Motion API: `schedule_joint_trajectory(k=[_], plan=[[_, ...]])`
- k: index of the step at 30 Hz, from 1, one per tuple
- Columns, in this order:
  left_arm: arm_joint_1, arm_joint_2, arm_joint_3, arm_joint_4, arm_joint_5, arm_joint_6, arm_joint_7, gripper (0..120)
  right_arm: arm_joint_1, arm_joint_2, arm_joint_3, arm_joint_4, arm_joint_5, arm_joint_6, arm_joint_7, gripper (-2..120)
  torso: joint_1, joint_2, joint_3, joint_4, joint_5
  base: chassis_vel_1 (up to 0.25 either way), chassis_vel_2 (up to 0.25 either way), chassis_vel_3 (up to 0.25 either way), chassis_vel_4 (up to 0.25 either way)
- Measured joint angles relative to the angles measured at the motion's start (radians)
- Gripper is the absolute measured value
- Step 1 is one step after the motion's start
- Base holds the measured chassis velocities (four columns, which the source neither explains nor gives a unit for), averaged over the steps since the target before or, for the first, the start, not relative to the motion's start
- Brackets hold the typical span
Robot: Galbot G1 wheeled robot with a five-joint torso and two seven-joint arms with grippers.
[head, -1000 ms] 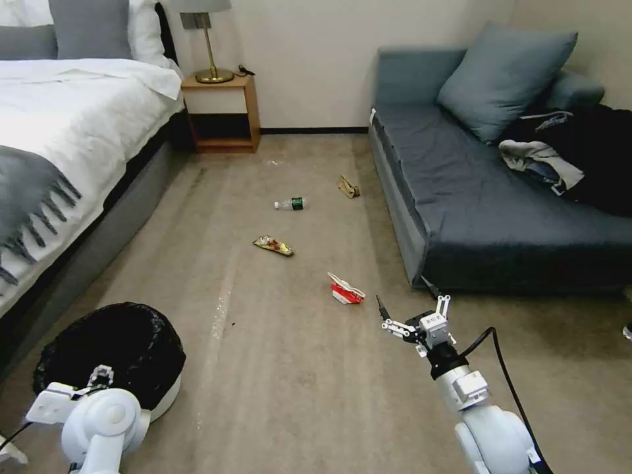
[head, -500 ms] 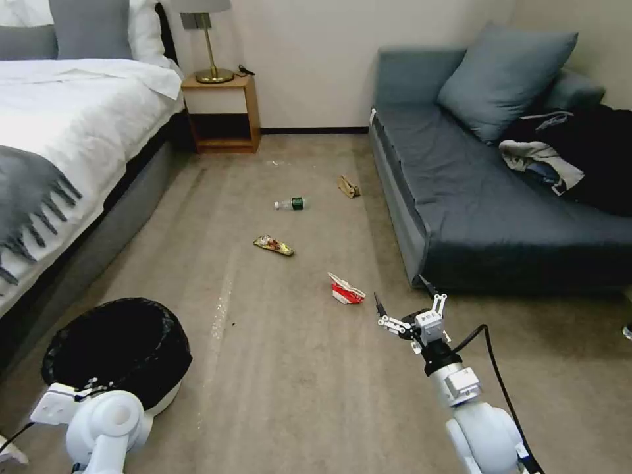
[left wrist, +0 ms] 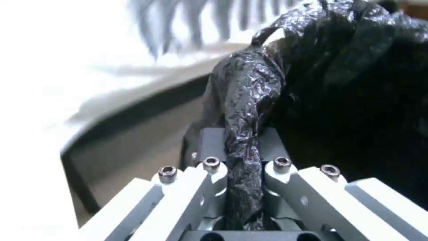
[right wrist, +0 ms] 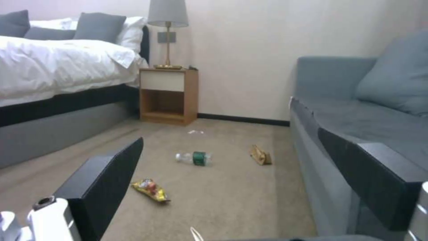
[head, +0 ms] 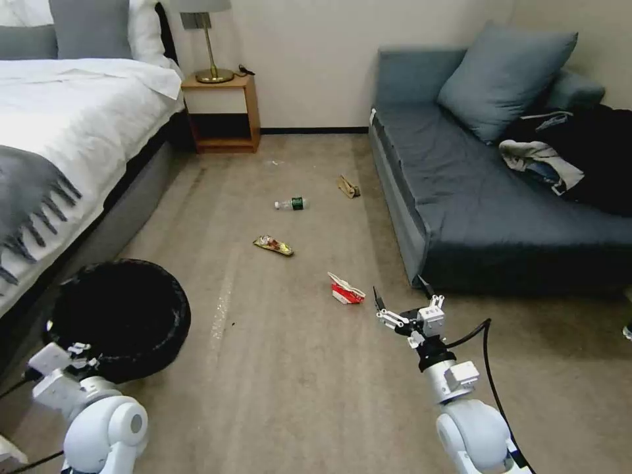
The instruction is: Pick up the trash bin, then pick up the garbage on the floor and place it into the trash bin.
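The trash bin (head: 122,316), lined with a crinkly black bag, hangs tilted at the lower left beside the bed. My left gripper (head: 76,352) is shut on its near rim. In the left wrist view the jaws pinch the bag-covered rim (left wrist: 243,160). The garbage lies on the carpet: a red-and-white packet (head: 345,289), a gold wrapper (head: 273,245), a clear bottle (head: 291,204) and a brown paper scrap (head: 348,187). My right gripper (head: 399,297) is open and empty, well above the floor just right of the packet. Its black fingers (right wrist: 107,187) frame the bottle (right wrist: 195,157), the wrapper (right wrist: 150,189) and the scrap (right wrist: 260,155).
A bed (head: 66,131) runs along the left, with a bedside table (head: 220,112) and lamp at the back wall. A blue-grey sofa (head: 500,197) with a cushion and clothes fills the right. Open carpet lies between them.
The left arm has raised the bin and tipped its opening towards the camera. The right gripper has crept slightly forward towards the red-and-white packet.
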Motion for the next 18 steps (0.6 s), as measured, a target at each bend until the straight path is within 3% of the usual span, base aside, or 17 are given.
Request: schedule_joint_trajectory(k=[2,3,5,11,18], plan=[[0.002,0.009,-0.001,0.025,0.103,0.009,0.073,5,-0.002,0.000,0.000,0.000,-0.004,0.001,0.000,100,0.000,0.000,0.000,0.0001,0.0011,0.000,0.000,0.000,0.000],[0.002,0.009,-0.001,0.025,0.103,0.009,0.073,5,-0.002,0.000,0.000,0.000,-0.004,0.001,0.000,100,0.000,0.000,0.000,0.0001,0.0011,0.000,0.000,0.000,0.000],[0.004,0.016,-0.001,0.038,0.145,0.035,0.145,5,-0.005,0.002,0.001,0.000,-0.011,0.002,-0.004,100,0.000,0.000,0.000,-0.0001,0.0004,0.000,0.000,0.000,0.000],[0.001,0.022,-0.004,0.048,0.150,0.044,0.185,5,-0.005,0.006,-0.003,-0.004,-0.018,0.008,-0.011,100,0.000,0.000,0.000,0.0000,0.0006,0.000,0.000,0.000,0.000],[0.004,0.025,-0.009,0.048,0.138,0.042,0.188,5,0.006,0.012,-0.010,-0.022,-0.024,0.012,-0.014,100,0.000,0.000,0.000,0.0000,0.0008,0.000,0.000,0.000,0.000]])
